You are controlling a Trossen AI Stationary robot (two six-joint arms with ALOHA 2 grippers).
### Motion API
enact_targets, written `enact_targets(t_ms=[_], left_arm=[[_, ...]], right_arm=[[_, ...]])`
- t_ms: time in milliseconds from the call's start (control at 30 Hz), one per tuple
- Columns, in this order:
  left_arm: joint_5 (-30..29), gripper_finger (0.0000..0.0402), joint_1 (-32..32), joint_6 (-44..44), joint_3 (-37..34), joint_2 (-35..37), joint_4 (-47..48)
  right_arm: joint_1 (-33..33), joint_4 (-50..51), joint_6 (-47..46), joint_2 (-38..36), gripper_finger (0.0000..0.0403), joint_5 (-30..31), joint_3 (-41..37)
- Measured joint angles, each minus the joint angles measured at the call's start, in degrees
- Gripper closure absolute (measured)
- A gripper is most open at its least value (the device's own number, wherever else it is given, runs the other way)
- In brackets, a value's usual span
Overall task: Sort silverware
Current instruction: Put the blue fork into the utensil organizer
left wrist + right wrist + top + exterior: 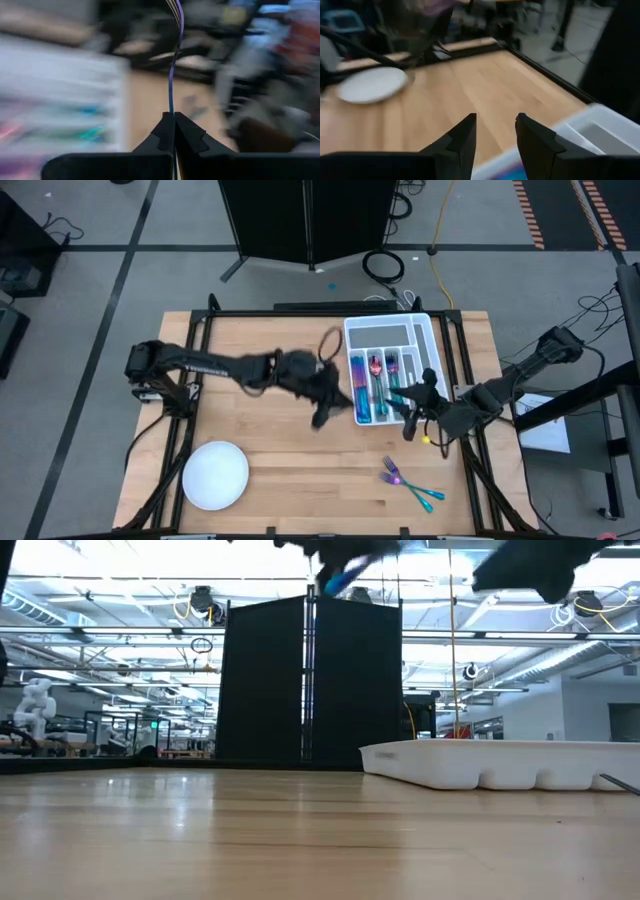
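My left gripper (328,402) hovers above the table just left of the white divided tray (432,332). It is shut on a slim purple-blue fork (171,75), whose tines (175,9) point away from the fingers. In the low view the fork shows as a blue streak (340,578) high above the table. My right gripper (408,418) is open and empty (495,122) over the tray's near right corner. Several rainbow pieces (372,385) lie in the tray's compartments. Two more pieces (392,475) (426,496) lie flat on the table near the front right. My left gripper pinches the fork's handle (171,109) between its two fingers, near the fork's middle. The fork lies crosswise to the fingers, seen edge on. It is lifted clear of the table and the tray.
A round white plate (215,475) lies at the front left and also shows in the right wrist view (370,84). The tray's low wall (480,765) stands at the right in the low view. Bare wood (300,460) lies between plate and tray.
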State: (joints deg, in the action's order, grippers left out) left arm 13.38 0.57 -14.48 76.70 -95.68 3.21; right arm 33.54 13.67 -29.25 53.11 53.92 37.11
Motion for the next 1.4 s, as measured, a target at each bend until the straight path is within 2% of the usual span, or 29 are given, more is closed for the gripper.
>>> enact_targets(t_ms=[133,200,300,400,500,600,700,800,1033,1233,1400], left_arm=[[11.3,0.0399,3.7,3.0,-7.7,-0.6,-19.9],[12.0,0.0398,4.7,2.6,-11.1,-0.6,-29.2],[12.7,0.0398,5.2,1.0,-14.8,-0.5,-37.0],[12.9,0.0398,5.2,-0.2,-16.7,-0.6,-39.3],[12.6,0.0398,5.2,-1.1,-17.4,-0.9,-39.5],[12.0,0.0398,5.2,-4.7,-17.5,-1.3,-39.9],[8.7,0.0398,5.2,-9.3,-17.5,-1.4,-40.4],[7.0,0.0398,5.2,-13.3,-17.5,-1.7,-40.0],[0.0,0.0398,5.1,-24.3,-17.5,-1.6,-39.3],[-4.9,0.0398,4.2,-29.9,-17.5,-1.6,-33.7],[-6.1,0.0398,3.9,-30.3,-17.5,-1.6,-33.0]], right_arm=[[2.8,-8.3,7.2,1.3,0.028,-2.2,0.0],[4.2,-11.6,13.0,1.8,0.028,-4.8,0.0],[5.6,-17.4,22.8,2.2,0.028,-8.6,0.0],[5.9,-24.2,34.3,2.1,0.028,-10.6,0.0],[5.9,-28.1,50.8,2.1,0.028,-10.8,0.0],[5.9,-26.9,71.2,2.1,0.028,-10.8,0.0],[5.9,-25.9,91.8,2.3,0.028,-10.7,0.0],[5.9,-26.1,106.4,3.2,0.028,-8.8,0.0],[5.9,-30.6,124.3,7.6,0.028,3.9,0.0],[5.9,-35.1,130.4,10.9,0.028,4.9,0.0],[5.3,-35.4,130.1,11.2,0.028,6.1,0.0]])
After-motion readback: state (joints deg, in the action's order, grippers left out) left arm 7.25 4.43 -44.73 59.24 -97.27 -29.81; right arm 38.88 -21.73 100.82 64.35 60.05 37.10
